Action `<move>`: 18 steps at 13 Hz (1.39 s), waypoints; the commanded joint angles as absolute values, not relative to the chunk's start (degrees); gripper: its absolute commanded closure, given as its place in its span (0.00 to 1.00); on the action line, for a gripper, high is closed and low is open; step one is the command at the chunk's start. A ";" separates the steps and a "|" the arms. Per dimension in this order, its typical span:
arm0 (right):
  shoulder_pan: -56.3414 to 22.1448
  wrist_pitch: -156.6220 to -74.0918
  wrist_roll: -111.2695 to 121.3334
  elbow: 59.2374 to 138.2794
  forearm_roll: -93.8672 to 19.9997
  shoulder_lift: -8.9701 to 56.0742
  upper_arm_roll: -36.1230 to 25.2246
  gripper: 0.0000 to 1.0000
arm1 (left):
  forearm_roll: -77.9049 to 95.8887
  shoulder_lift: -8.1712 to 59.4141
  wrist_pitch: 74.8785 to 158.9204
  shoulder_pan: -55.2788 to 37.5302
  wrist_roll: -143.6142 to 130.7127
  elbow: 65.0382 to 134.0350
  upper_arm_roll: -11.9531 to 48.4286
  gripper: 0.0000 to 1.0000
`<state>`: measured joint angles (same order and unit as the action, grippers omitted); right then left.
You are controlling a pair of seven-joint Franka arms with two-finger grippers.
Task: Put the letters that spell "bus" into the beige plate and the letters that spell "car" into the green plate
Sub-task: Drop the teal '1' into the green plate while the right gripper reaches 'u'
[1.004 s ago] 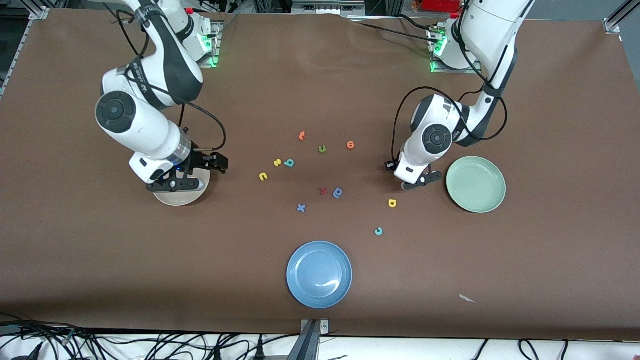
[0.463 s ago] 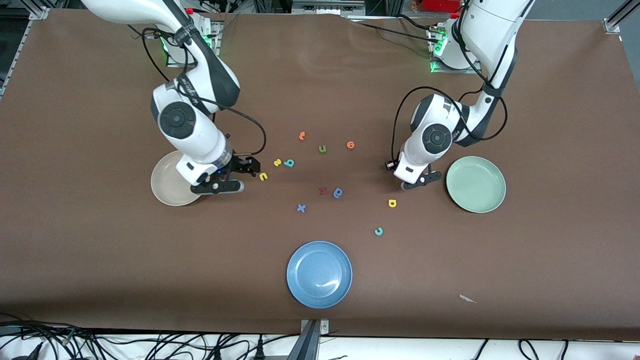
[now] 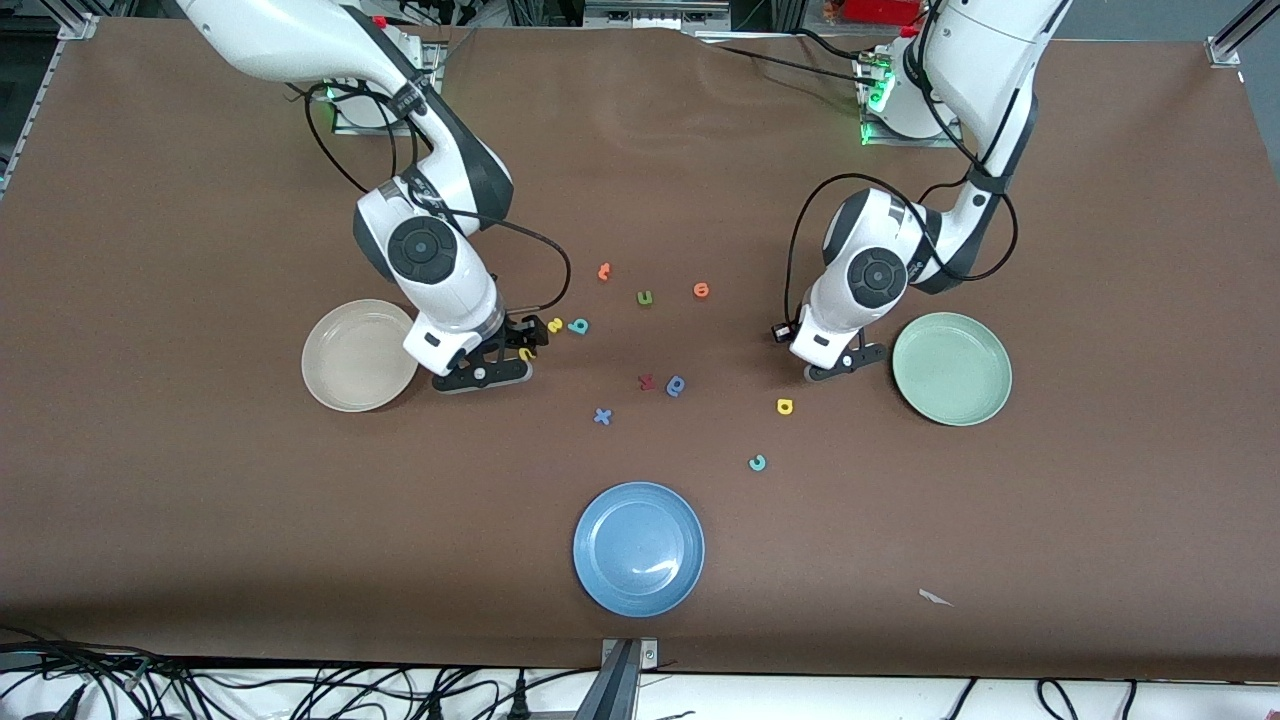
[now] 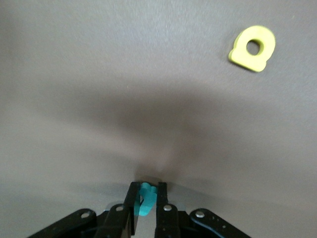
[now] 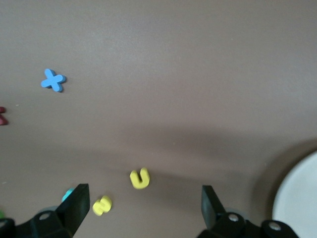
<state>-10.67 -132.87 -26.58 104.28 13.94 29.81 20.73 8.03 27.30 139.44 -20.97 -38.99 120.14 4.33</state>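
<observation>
My left gripper is shut on a small teal letter, seemingly the r, low over the table beside the green plate. In the front view the left gripper is hidden under its wrist. The yellow a and teal c lie on the table nearer the front camera. My right gripper is open over the yellow u, beside the beige plate. The yellow s and teal b lie just next to it.
A blue plate sits near the front edge. Other letters are scattered mid-table: a blue x, a red one, a blue one, a green u, and two orange ones.
The right arm swung from over the beige plate toward the table's middle, ending above the yellow u. The left arm stayed in place while its gripper closed on the teal letter.
</observation>
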 commanded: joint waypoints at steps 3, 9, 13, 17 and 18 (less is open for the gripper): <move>-10.20 -147.19 -26.72 113.27 17.05 30.94 21.53 0.00 | 9.23 23.47 123.37 -16.01 -30.43 113.41 4.13 1.00; -10.20 -154.25 -26.81 118.48 17.31 31.46 21.36 0.00 | 3.36 22.68 112.32 -5.11 -16.28 108.37 4.04 1.00; -10.20 -154.42 -26.89 118.56 20.12 32.52 21.27 0.00 | -1.66 25.30 114.07 -1.23 -10.64 108.19 4.04 1.00; -10.20 -154.51 -26.89 118.56 23.03 33.22 20.74 0.00 | -3.08 29.97 118.92 -0.79 -10.63 108.63 4.04 0.94; -10.20 -154.51 -26.89 118.56 23.11 33.31 20.74 0.00 | -3.08 29.97 118.92 -0.79 -10.72 108.63 4.04 0.89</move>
<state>-10.58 -153.16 -26.61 118.03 21.75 33.14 20.62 -1.59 29.51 118.59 -1.13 -11.71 109.10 3.67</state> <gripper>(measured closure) 0.000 0.828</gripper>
